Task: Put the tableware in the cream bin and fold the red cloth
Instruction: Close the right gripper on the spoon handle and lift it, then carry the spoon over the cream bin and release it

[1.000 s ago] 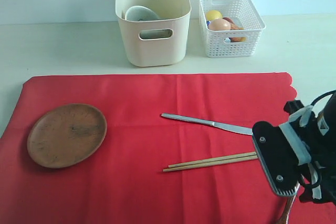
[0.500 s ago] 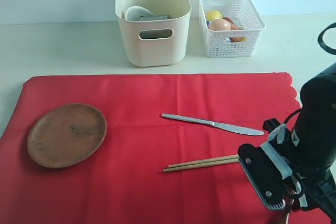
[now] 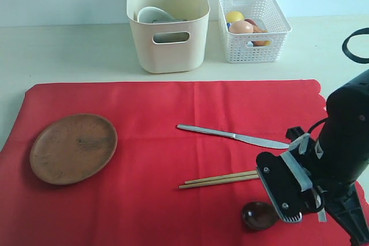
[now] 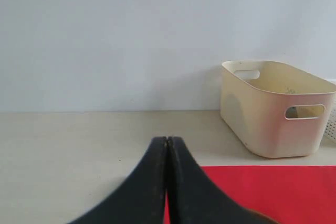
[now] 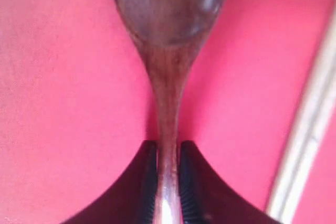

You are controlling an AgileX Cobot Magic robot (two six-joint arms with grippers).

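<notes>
brown wooden spoon lying on red cloth, just beside chopsticks. thin handle clamped between right fingers. left fingers pressed together, nothing held. risks judged: spoon pivoted or slipped on lift by narrow grip; cloth snagged; chopsticks knocked.

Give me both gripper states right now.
Left gripper: closed, holding nothing.
Right gripper: closed on the handle of the brown wooden spoon.
</notes>
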